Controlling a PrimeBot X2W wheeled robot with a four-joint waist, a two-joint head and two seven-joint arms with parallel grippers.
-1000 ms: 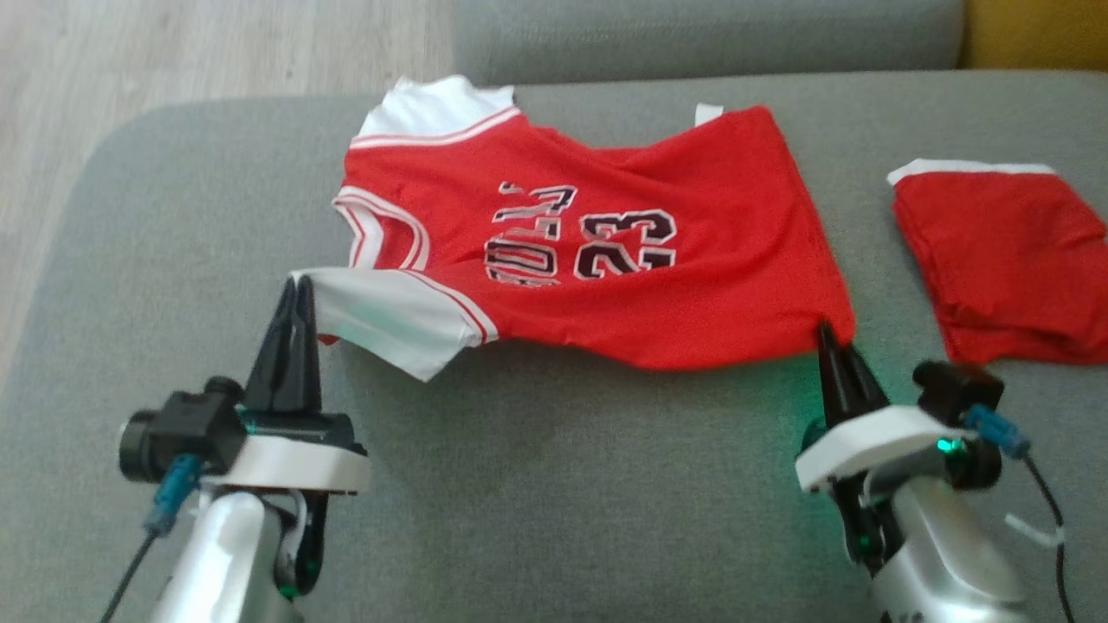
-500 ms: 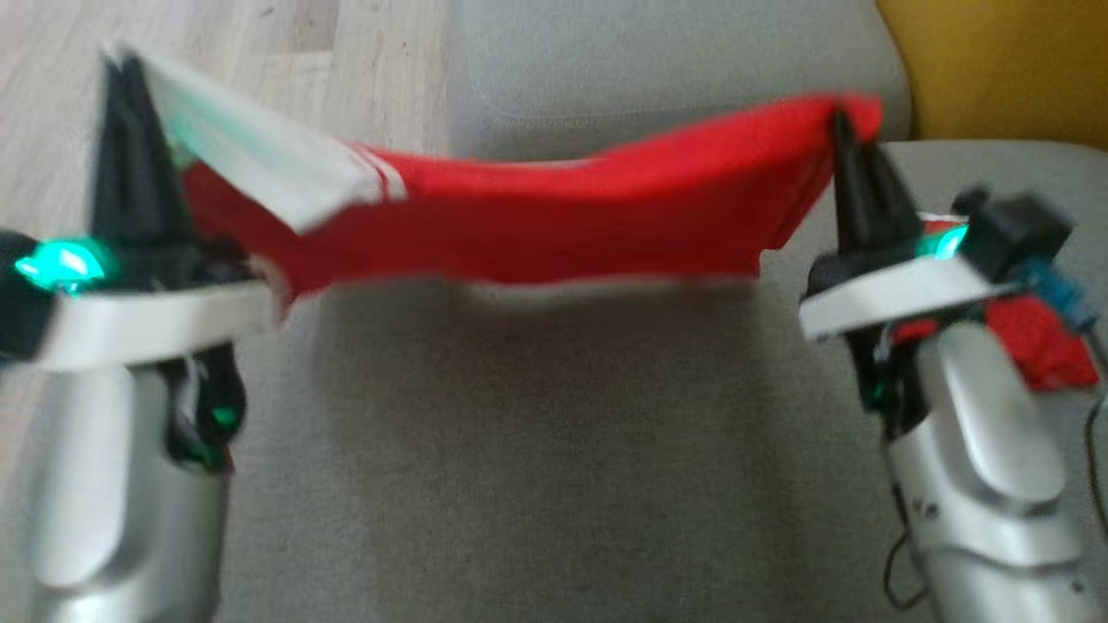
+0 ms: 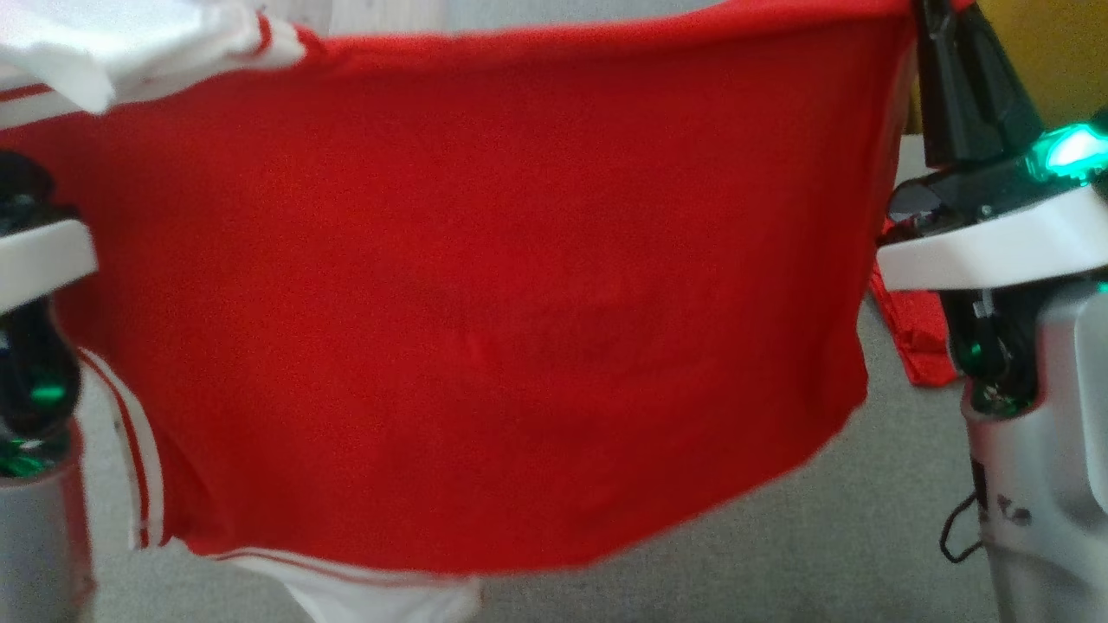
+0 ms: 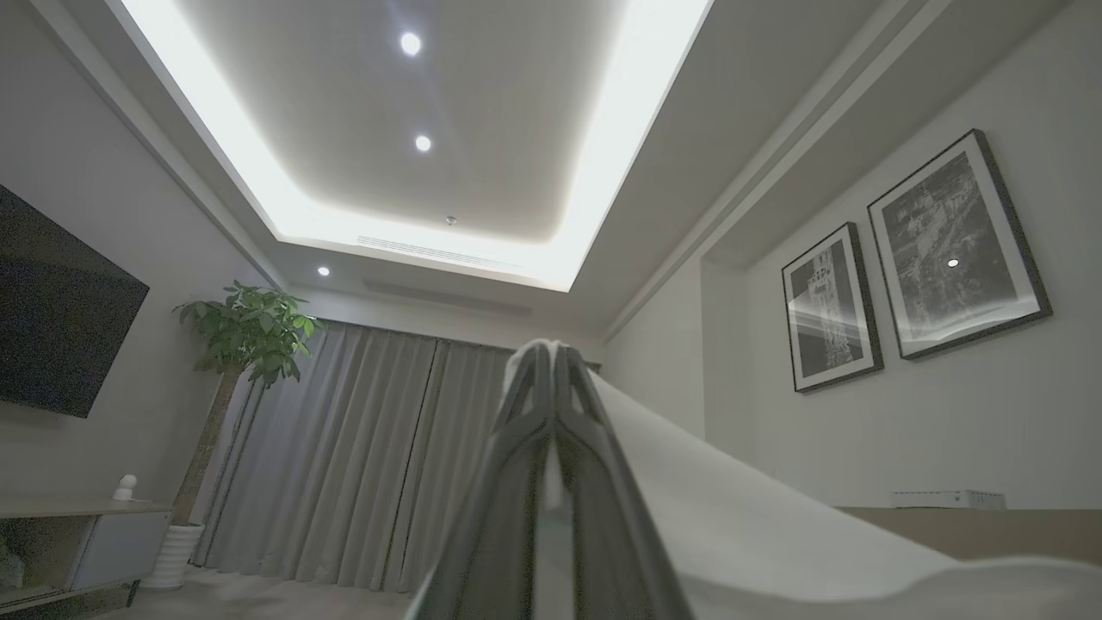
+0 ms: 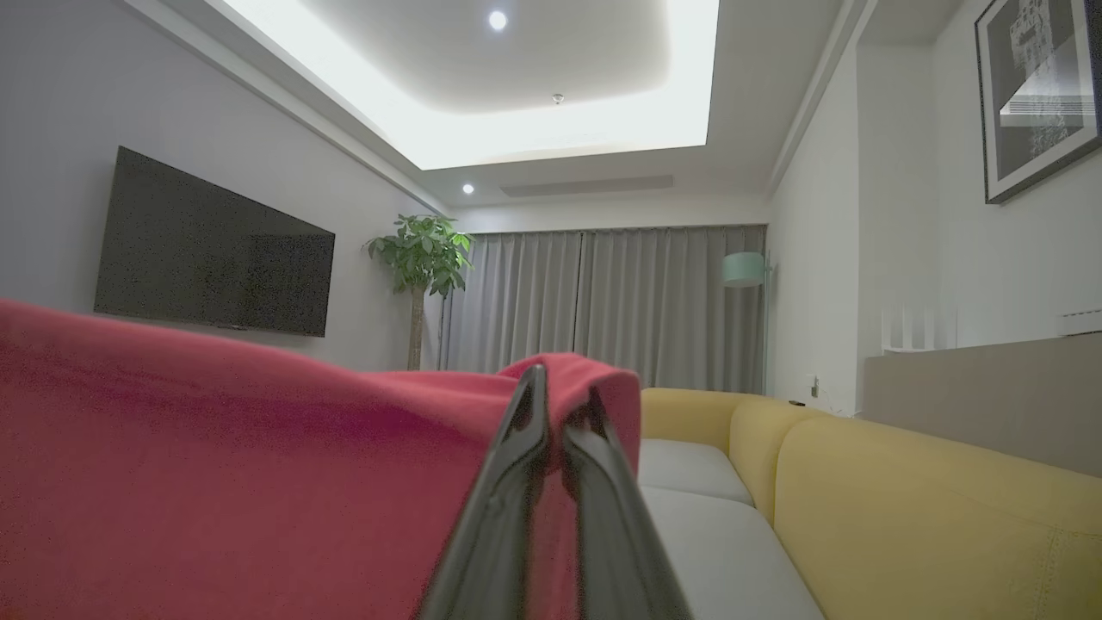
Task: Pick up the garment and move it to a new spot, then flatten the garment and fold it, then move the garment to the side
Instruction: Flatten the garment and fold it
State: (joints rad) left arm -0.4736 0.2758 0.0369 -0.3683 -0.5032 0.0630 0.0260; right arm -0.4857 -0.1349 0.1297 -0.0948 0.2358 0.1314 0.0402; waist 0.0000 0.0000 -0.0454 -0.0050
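While clamped together on a red hem corner, holding high with the right hand, cloth folded over the fingertips. Likewise at the left hand: pressed shut on a white sleeve, with pale fabric falling away to the right of that wrist view. Stretched between the two, above the grey sofa cushion: the red basketball jersey, hanging like a broad curtain, plain side toward the head camera, white trim at the upper left and along the bottom. Cannot tell whether the lowest sleeve clears the cushion.

Was lying printed side up on the cushion a second ago, was swinging upward half a second ago, and is now raised and spread wide. Reads as pick-up done and the carry to a new spot under way, with flattening, folding and setting aside not yet begun. Probably calls for lowering with the same tension, to land flat.

Counted: two hands, both gripping; one jersey aloft; one second red garment on the cushion beside the right arm; two framed pictures; one potted plant; one wall television; one yellow sofa.
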